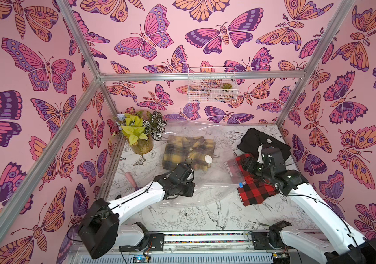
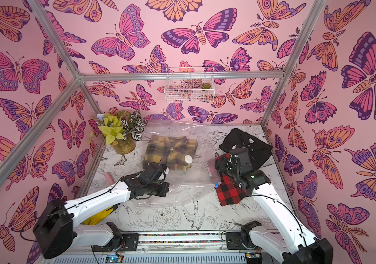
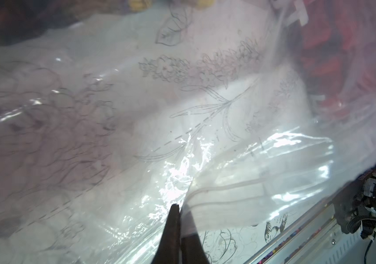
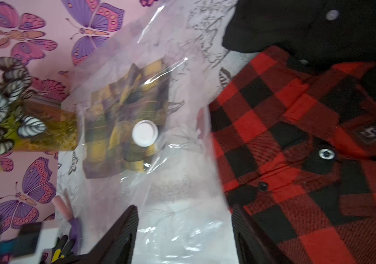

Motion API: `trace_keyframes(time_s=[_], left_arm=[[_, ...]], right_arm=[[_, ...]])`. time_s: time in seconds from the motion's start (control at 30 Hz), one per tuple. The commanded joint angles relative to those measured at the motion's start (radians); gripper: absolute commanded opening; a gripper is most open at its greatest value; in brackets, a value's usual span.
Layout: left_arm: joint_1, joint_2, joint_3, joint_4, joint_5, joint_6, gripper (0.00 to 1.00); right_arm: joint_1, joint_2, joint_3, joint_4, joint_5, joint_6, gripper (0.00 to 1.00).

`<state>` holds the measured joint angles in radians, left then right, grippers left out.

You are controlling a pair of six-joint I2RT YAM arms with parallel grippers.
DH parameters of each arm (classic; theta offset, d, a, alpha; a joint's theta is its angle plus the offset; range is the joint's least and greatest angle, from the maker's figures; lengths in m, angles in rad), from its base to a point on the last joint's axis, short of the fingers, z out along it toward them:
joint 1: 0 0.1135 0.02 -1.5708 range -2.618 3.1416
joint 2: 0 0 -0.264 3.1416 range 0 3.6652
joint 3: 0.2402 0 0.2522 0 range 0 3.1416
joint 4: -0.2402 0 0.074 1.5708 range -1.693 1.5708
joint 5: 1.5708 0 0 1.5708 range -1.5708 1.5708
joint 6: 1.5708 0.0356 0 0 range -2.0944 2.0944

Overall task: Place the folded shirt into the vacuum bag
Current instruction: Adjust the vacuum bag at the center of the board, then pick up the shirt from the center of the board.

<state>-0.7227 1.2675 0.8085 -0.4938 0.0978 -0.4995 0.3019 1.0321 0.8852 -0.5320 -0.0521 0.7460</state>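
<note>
While the table (image 1: 205, 219) carries the clear vacuum bag (image 1: 205, 193) sprawled across its middle, a yellow checked shirt (image 1: 182, 150) already inside, the step in hand looks like loading the red checked shirt (image 1: 258, 194). It lies outside, touching the bag's right edge. The left gripper (image 3: 179, 210) has its 2 fingers pinched together on the plastic. The right gripper (image 4: 184, 228) has its 2 fingers apart, empty, above that edge. Lift the pinched film so the mouth gapes, grip the shirt's whole fold, and slide it in low, clear of the blue slider (image 1: 241, 184).
</note>
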Motion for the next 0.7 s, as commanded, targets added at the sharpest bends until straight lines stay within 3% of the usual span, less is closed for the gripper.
trace_keyframes(time_s=[0.0,0.1,0.3,0.5,0.67], left_arm=[[0.040,-0.041,0.043,-0.184,-0.100,-0.011,0.00],[0.049,-0.027,0.094,-0.239,-0.132,-0.015,0.00],[0.021,-0.021,0.196,-0.217,-0.004,0.003,0.21],[-0.001,-0.041,0.229,-0.021,0.156,0.013,0.46],[-0.015,0.047,0.262,0.088,0.240,0.031,0.55]], right_arm=[[-0.053,0.045,0.001,-0.131,-0.048,-0.103,0.67],[-0.066,0.074,-0.020,-0.165,0.023,-0.131,0.68],[-0.064,0.181,0.016,-0.234,0.122,-0.228,0.72],[-0.066,0.298,0.081,-0.249,0.184,-0.261,0.74],[-0.065,0.353,0.176,-0.275,0.216,-0.274,0.76]])
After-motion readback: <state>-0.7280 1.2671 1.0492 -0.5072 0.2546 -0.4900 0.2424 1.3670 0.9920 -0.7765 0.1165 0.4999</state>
